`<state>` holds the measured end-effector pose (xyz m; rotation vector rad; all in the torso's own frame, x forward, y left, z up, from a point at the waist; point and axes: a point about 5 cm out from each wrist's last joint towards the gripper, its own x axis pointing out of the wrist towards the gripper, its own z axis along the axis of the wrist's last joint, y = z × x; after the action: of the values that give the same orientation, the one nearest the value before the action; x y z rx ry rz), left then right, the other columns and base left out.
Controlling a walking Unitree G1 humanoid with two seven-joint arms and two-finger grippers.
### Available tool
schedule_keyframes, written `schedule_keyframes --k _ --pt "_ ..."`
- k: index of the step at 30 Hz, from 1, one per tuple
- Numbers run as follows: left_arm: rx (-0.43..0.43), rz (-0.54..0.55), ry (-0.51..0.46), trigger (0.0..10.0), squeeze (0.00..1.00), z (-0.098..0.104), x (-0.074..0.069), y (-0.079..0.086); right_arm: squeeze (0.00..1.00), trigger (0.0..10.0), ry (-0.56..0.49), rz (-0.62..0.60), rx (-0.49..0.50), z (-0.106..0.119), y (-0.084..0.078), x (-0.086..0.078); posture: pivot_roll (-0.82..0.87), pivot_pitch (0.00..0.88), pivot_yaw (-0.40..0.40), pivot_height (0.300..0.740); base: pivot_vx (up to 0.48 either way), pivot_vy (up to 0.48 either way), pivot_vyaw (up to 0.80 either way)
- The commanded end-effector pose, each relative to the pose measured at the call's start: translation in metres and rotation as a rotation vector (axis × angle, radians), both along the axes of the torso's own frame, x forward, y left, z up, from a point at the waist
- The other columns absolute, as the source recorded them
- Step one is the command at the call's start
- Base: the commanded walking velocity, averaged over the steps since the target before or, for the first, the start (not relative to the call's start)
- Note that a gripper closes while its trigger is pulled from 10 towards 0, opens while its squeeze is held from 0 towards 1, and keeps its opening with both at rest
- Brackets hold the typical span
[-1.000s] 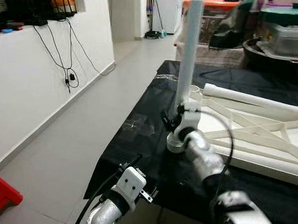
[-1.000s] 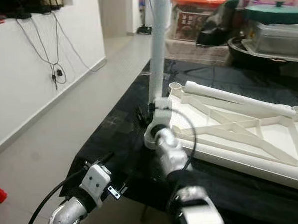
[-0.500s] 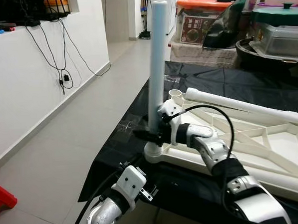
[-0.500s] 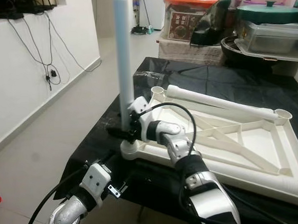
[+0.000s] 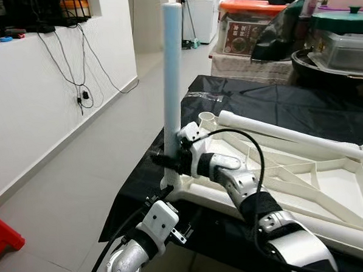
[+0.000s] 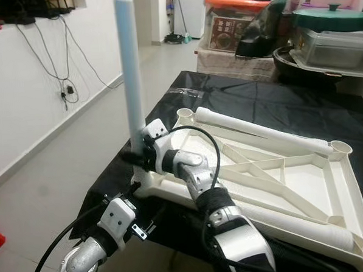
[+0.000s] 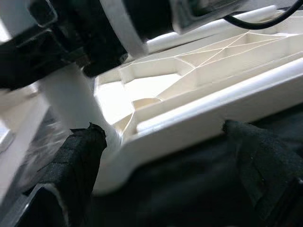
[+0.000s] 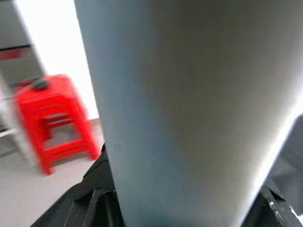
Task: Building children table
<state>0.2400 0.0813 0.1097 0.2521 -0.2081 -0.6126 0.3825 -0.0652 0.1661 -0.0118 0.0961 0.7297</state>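
Now upright at the near-left corner socket of the white ribbed plastic tabletop (image 5: 330, 183), having swung in from a tilt, the pale tubular leg (image 5: 171, 75) stays pinched by the right gripper (image 5: 171, 163); the left gripper (image 7: 156, 142) hangs spread below, suggesting insertion is under way.

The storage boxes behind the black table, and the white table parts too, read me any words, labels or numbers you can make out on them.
No text can be read.
Box with orange lid: a dark printed label on its front, too small and blurred to read.
Grey container with green lid: no lettering to be made out.
White tabletop frame and upright table leg, held by the right gripper: plain plastic, no markings.
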Motion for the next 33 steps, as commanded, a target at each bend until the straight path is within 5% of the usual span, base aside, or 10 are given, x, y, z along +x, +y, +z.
schedule_keyframes --k 1,5,12,13,14,17,18,21,22,33 --pt "0.007 -0.006 0.004 10.0 0.00 0.001 -0.002 0.000 0.00 0.0 0.065 -0.389 0.009 -0.014 -0.033 0.008 0.19 0.000 -0.069 0.740 0.000 0.000 0.00" --pt "0.006 -0.007 0.008 10.0 0.00 0.000 -0.002 0.000 0.00 0.0 0.060 -1.007 0.037 -0.024 -0.085 -0.004 0.19 0.000 -0.064 0.740 0.000 0.000 0.00" --pt "0.006 -0.007 0.010 10.0 0.00 0.000 -0.001 0.000 0.00 0.0 0.065 -1.148 0.075 -0.028 -0.079 -0.021 0.19 0.000 -0.067 0.740 0.000 0.000 0.00" --pt "0.005 -0.006 0.009 10.0 0.00 0.000 -0.001 0.000 0.00 2.8 0.061 -1.115 0.103 -0.026 -0.070 -0.021 0.19 0.000 -0.067 0.740 0.000 0.000 0.00" --pt "0.005 -0.006 0.009 10.0 0.00 0.000 -0.001 0.000 0.00 10.0 0.047 -1.050 0.137 -0.023 -0.060 -0.018 0.19 0.000 -0.068 0.740 0.000 0.000 0.00" --pt "0.005 -0.006 0.009 10.0 0.00 0.000 0.000 -0.001 0.00 10.0 0.030 -1.011 0.155 -0.020 -0.053 -0.016 0.19 0.000 -0.068 0.740 0.000 0.000 0.00" --pt "0.005 -0.006 0.010 10.0 0.00 0.000 0.000 -0.001 1.00 10.0 0.006 -0.950 0.181 -0.016 -0.045 -0.014 0.19 0.000 -0.070 0.740 0.000 0.000 0.00" --pt "0.004 -0.006 0.010 10.0 0.00 0.000 -0.001 0.000 1.00 10.0 -0.031 -0.889 0.191 -0.011 -0.039 -0.012 0.18 0.000 -0.066 0.740 0.000 0.000 0.00" --pt "0.004 -0.005 0.010 10.0 0.00 0.000 -0.001 0.000 0.00 10.0 -0.090 -0.783 0.213 -0.002 -0.032 -0.010 0.19 0.000 -0.071 0.740 0.000 0.000 0.00" --pt "0.002 -0.002 0.004 10.0 0.00 0.000 0.000 0.000 0.00 10.0 -0.032 -0.174 0.173 0.009 -0.034 -0.001 0.18 0.000 -0.070 0.740 0.000 0.000 0.00"
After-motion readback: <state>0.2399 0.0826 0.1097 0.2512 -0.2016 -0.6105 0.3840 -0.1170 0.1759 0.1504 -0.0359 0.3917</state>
